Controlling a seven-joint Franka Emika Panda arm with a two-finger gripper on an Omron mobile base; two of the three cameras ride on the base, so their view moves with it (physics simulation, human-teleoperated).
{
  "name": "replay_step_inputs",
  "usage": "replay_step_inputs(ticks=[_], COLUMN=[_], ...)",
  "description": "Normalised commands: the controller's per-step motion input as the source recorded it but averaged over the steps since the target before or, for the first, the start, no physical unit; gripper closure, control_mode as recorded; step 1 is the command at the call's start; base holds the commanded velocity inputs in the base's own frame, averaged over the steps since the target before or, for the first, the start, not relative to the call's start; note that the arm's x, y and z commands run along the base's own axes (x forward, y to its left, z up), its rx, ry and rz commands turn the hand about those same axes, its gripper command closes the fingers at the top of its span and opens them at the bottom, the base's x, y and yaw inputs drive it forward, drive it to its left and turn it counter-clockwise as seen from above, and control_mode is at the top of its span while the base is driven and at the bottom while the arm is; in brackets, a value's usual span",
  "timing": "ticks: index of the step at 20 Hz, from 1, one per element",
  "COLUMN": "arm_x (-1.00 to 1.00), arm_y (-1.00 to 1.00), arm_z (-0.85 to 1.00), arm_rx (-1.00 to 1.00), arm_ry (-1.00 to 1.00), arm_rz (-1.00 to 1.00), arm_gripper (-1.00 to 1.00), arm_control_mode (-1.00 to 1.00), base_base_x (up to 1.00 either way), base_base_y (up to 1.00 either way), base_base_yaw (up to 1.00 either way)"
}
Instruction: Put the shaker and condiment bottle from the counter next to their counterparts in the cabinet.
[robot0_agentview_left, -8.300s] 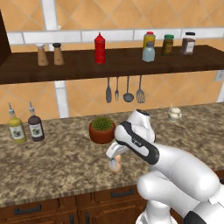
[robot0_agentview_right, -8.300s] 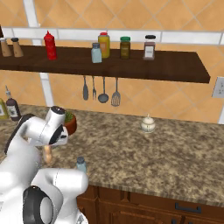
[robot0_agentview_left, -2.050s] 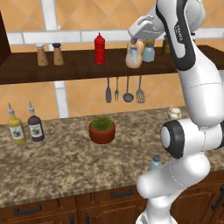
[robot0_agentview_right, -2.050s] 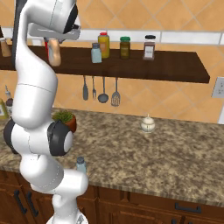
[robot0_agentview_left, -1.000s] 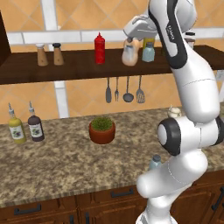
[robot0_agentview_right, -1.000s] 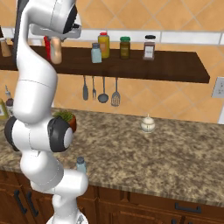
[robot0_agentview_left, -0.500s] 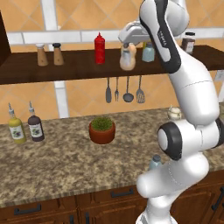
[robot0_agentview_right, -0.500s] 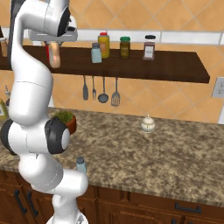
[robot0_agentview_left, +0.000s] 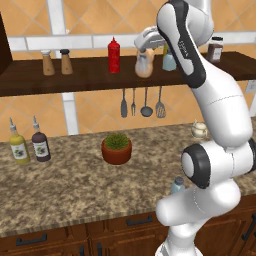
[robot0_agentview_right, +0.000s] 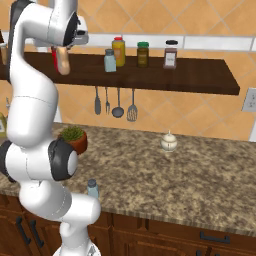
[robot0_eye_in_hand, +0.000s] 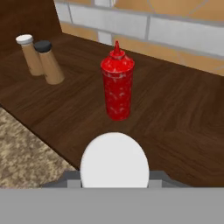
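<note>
The tabletop (robot0_agentview_left: 70, 192) — speckled brown-beige granite with a rounded front edge — runs across the lower scene, with brown drawer fronts (robot0_agentview_left: 40, 241) below it. Above it, the cabinet (robot0_agentview_left: 90, 77), a long dark wooden shelf board, spans the tiled wall.

The white arm (robot0_agentview_left: 215, 115) rises from the base and reaches up to shelf height. Its claw (robot0_agentview_left: 146, 44) is clenched on the condiment bottle (robot0_agentview_left: 144, 64), grasping it at the white cap; the peach-orange body hangs below the claw in front of the shelf board. From the base cameras it cannot be told whether the bottle touches the shelf. In the hand view the white cap (robot0_eye_in_hand: 114, 160) sits at the bottom centre, with the red squeeze bottle (robot0_eye_in_hand: 117, 87) upright on the dark board just beyond it.

On the shelf, from the left in the left base view: two brown wooden mills (robot0_agentview_left: 56, 62), the red squeeze bottle, then the held bottle. Further right, the right base view shows the pale blue-grey shelf shaker (robot0_agentview_right: 110, 60), a yellow jar (robot0_agentview_right: 118, 51), a green-lidded jar (robot0_agentview_right: 143, 54) and a dark jar (robot0_agentview_right: 171, 54).

Four utensils (robot0_agentview_left: 141, 102) hang from the wall under the shelf.

On the tabletop stand a potted plant (robot0_agentview_left: 116, 148), two oil bottles (robot0_agentview_left: 29, 142) at far left and a small white pot (robot0_agentview_right: 169, 141) — well apart from each other. The shaker (robot0_agentview_right: 92, 189) stands near the front edge, close beside the robot's base.
</note>
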Motion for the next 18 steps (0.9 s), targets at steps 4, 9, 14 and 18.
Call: replay_step_inputs(ticks=[4,9,14,18], arm_x=[0.1,-0.01,0.0,0.0], arm_y=[0.0,-0.01,-0.03,0.0], arm_z=[0.11,-0.05,-0.32,-0.37], arm_rx=[0.0,0.0,0.0,0.0], arm_ry=[-0.2,-0.05,-0.06,0.0], arm_rz=[0.0,0.0,0.0,0.0], arm_gripper=[1.0,1.0,1.0,1.0], arm_control_mode=[-1.0,-1.0,-1.0,-1.0], base_base_x=[0.0,0.0,0.0,0.0], base_base_y=[0.0,0.0,0.0,0.0], base_base_yaw=[0.0,0.0,0.0,0.0])
